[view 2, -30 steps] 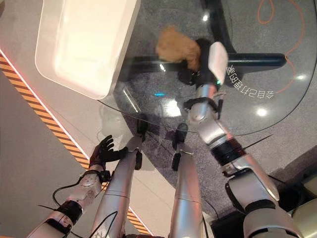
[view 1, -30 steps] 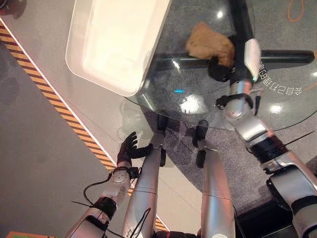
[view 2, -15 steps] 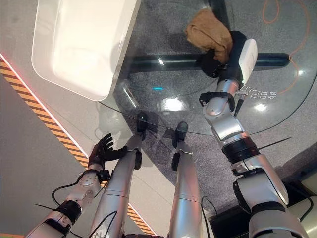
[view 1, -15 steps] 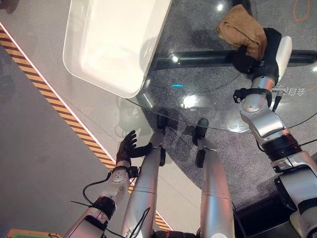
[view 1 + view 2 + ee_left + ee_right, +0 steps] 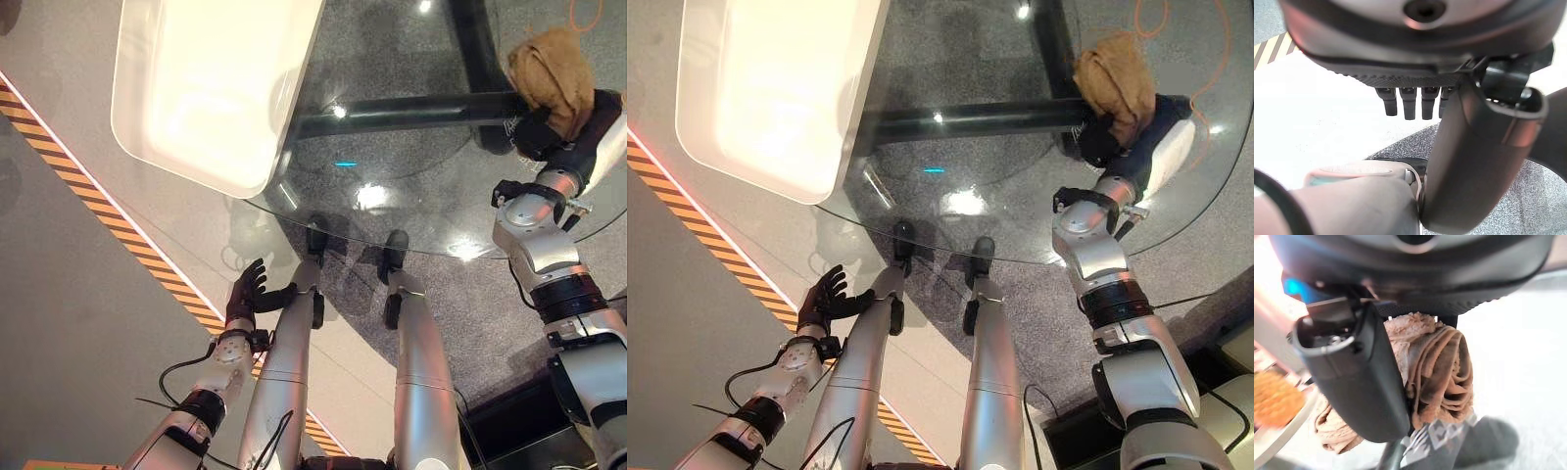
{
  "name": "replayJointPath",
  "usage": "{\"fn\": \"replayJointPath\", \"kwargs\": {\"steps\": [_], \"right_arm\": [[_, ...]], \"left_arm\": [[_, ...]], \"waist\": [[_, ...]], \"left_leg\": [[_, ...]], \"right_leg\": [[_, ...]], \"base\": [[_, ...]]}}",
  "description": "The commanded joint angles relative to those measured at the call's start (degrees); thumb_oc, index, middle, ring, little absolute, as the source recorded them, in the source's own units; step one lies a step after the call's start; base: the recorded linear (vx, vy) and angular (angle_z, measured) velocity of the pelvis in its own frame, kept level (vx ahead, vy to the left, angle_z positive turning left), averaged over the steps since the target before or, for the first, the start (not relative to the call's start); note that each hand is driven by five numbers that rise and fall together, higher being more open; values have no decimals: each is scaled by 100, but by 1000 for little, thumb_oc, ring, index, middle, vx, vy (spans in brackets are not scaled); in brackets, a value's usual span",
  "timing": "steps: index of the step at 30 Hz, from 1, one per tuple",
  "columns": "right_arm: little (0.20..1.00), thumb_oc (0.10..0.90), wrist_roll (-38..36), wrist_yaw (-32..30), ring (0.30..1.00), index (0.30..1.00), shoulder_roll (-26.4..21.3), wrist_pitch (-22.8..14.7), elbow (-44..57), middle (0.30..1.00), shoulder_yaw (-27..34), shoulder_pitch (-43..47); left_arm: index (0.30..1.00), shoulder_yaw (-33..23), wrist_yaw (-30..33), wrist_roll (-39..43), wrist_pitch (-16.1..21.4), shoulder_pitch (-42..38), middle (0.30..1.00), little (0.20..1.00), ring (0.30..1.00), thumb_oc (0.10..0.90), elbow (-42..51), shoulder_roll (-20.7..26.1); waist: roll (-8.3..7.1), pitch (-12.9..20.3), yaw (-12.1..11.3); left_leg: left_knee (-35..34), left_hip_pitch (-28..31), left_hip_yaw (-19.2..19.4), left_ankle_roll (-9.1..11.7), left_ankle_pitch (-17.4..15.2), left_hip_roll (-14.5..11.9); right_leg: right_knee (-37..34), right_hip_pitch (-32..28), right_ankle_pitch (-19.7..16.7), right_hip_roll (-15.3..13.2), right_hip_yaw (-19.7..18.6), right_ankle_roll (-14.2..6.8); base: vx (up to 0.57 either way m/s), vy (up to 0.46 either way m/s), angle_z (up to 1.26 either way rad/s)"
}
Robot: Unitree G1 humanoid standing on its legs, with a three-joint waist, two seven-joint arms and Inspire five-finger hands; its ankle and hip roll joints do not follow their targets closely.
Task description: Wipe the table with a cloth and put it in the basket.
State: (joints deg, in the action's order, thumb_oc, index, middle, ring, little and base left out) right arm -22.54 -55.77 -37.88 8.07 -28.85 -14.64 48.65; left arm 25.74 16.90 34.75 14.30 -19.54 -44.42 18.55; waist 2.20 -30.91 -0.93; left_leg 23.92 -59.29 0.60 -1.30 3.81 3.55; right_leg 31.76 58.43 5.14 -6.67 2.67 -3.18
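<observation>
**Cloth clamped in right hand over the glass table**

Left eye view: you see the white basket (image 5: 211, 88) on the glass table (image 5: 411, 186), well apart from the brown cloth (image 5: 551, 73). The right hand (image 5: 549, 132) grips the cloth at the table's right side.

Right eye view: the left hand (image 5: 823, 299) hangs low beside the striped floor tape (image 5: 735, 279), fingers spread, holding nothing.

Right wrist view: you see thumb and fingers curled round the bunched cloth.

Left wrist view: the fingers are straight.

The right robot hand (image 5: 542, 132) clutches a brown cloth (image 5: 551, 76) over the glass table (image 5: 411, 186).
</observation>
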Motion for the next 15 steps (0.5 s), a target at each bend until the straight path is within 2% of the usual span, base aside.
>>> {"fn": "replayJointPath", "kwargs": {"steps": [1,5,9,15], "right_arm": [[200,100,206,-395,300,300,-700,-173,97,300,558,-391],[200,100,594,342,300,300,-526,-144,568,300,210,-367],[200,100,789,693,300,300,-368,-45,958,300,-39,-340],[200,100,1482,1642,300,300,29,42,1554,300,-471,-379]], "left_arm": [[900,162,141,-26,-127,945,900,900,900,800,-242,-307],[900,88,103,-60,-133,880,900,900,900,800,-273,-352],[900,66,99,-94,-114,861,900,900,900,800,-328,-410],[900,-30,43,-225,-91,866,900,900,900,800,-407,-504]], "waist": [[392,111,10],[385,111,22],[370,111,21],[364,111,1]], "left_leg": [[181,201,296,-220,-593,120],[183,212,316,-214,-583,113],[180,223,328,-202,-574,107],[159,239,348,-189,-557,110]], "right_leg": [[-530,66,-719,423,78,71],[-510,74,-698,413,69,78],[-487,70,-667,415,69,92],[-438,77,-604,407,88,111]], "base": [[0,0,0],[0,0,0],[0,0,0],[0,0,0]]}}
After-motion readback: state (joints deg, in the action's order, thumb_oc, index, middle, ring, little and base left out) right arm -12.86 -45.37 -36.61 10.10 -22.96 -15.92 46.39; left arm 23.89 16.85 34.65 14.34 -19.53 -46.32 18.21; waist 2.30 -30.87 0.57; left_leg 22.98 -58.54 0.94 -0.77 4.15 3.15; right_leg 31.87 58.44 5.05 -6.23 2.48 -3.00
